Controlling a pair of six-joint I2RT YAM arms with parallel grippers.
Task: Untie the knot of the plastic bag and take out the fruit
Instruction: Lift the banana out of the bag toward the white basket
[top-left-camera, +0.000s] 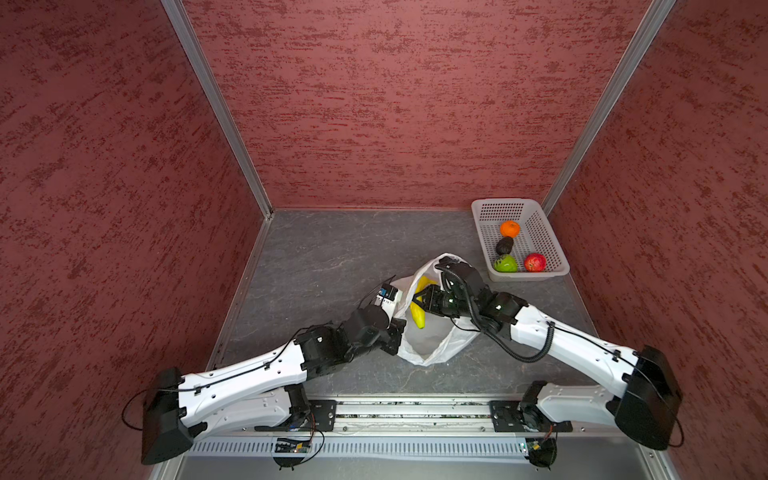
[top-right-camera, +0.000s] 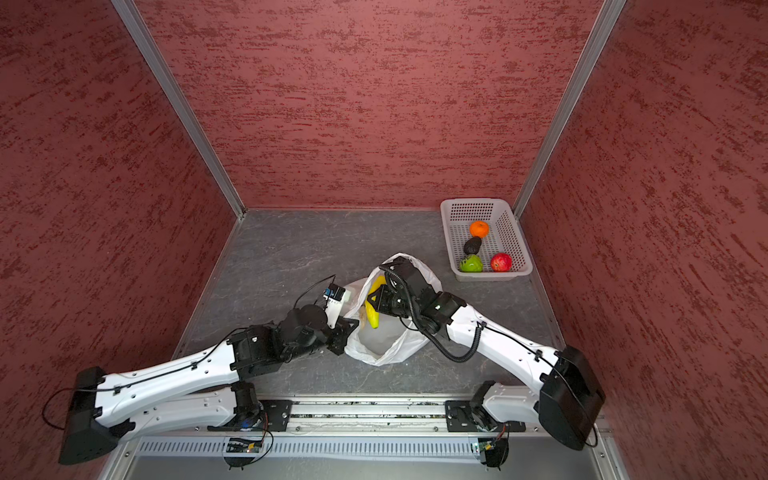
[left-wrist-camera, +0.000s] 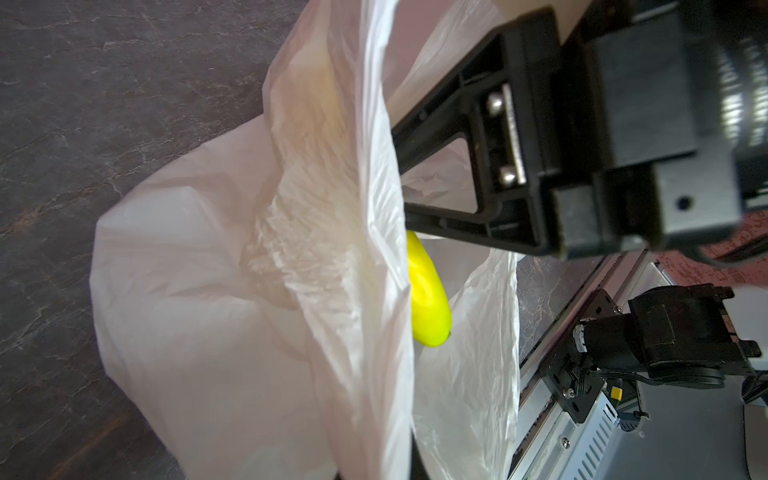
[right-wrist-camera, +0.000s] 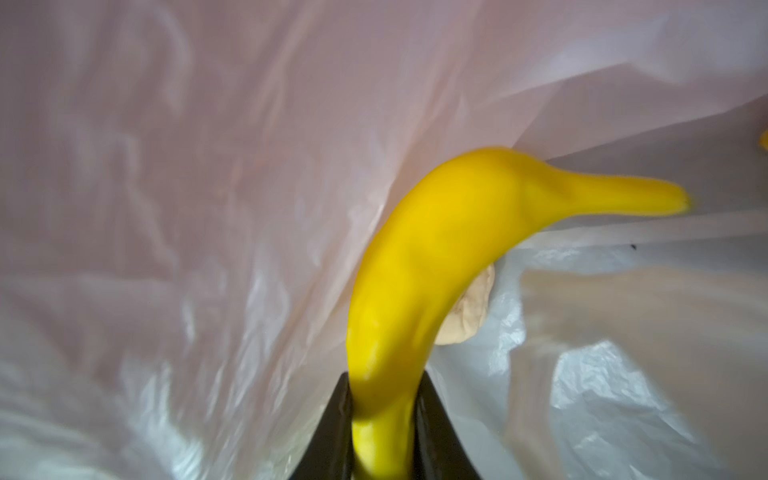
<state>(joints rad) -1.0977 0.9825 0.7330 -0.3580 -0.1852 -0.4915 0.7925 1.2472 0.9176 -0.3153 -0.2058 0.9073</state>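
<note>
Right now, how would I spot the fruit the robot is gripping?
In the middle of the grey table lies an open white plastic bag. In its mouth, pinched by the right gripper, is the banana: long, curved, bright yellow, unlike the rounder fruits in the white basket.

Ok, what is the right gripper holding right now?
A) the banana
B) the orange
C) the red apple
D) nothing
A: in the right wrist view the right gripper has its fingers closed on one end of the banana, inside the plastic bag.
</note>
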